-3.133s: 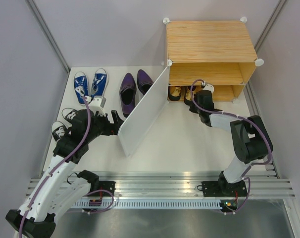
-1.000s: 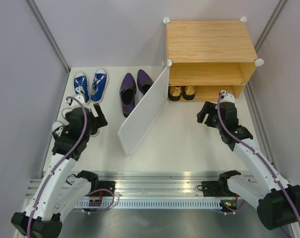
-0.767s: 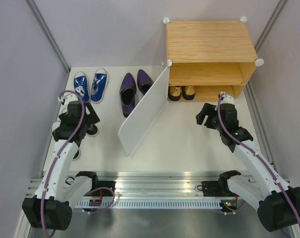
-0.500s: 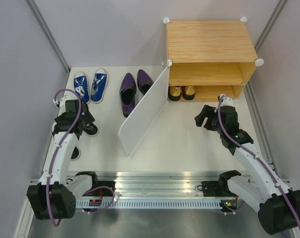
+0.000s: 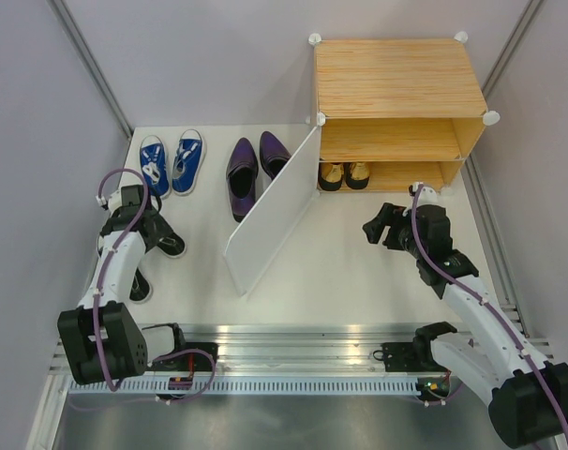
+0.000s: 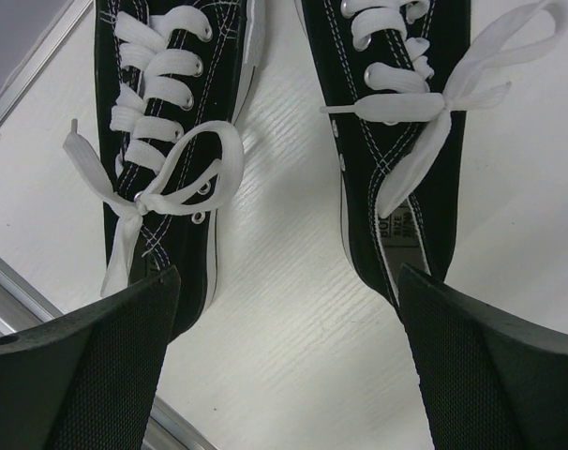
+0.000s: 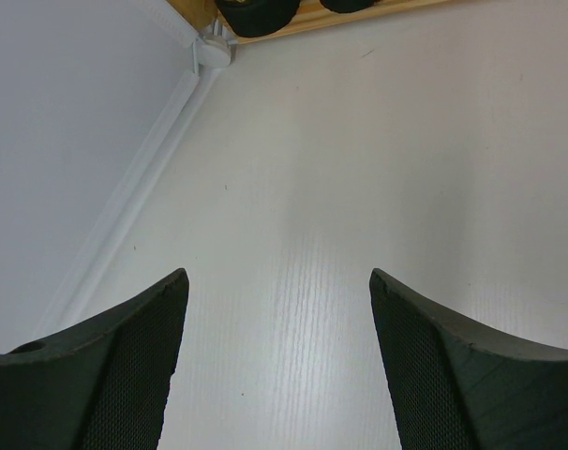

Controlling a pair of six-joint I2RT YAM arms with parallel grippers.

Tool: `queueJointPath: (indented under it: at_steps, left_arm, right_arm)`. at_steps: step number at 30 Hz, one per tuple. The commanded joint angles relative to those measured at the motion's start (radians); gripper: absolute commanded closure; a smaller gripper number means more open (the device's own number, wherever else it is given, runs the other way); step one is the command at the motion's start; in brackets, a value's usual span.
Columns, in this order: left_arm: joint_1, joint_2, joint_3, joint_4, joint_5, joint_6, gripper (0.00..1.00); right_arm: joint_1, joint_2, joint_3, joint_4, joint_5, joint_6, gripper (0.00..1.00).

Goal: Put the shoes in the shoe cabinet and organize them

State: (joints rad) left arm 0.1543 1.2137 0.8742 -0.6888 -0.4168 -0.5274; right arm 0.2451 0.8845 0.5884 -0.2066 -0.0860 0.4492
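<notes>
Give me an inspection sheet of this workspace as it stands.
Surface: white table, no spills seen.
Job's things: cabinet with door open, gold shoes on lower shelf; blue sneakers, purple shoes and black shoes on table left of it.
Clutter: nothing seen.
Grippers: left gripper open above black shoes; right gripper open, empty.
Cables: purple cables along both arms.
Surroundings: grey walls, metal rail at near edge.
</notes>
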Motion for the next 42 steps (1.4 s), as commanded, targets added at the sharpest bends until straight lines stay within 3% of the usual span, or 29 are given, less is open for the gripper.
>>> queueJointPath:
  at_steps: [1,13,26,36,42]
  left_arm:
    - [0.019,0.032,0.035,-0.011,0.001,-0.045,0.01]
    - [0.076,0.061,0.025,-0.003,0.069,-0.06,0.01]
    - [0.079,0.038,0.031,-0.058,-0.079,-0.143,0.01]
    - [0.077,0.109,0.023,-0.058,-0.096,-0.171,0.01]
    - [0.085,0.144,0.011,-0.029,-0.067,-0.151,0.11]
  right_arm:
    - [0.0,-0.018,-0.004,0.052,-0.018,0.002,0.18]
    - [0.002,0.004,-0.004,0.053,0.008,-0.006,0.19]
    - [0.002,0.014,-0.006,0.053,0.038,-0.014,0.19]
    - [0.002,0.016,-0.002,0.055,0.042,-0.014,0.18]
    - [0.002,-0.009,-0.006,0.053,0.052,-0.017,0.18]
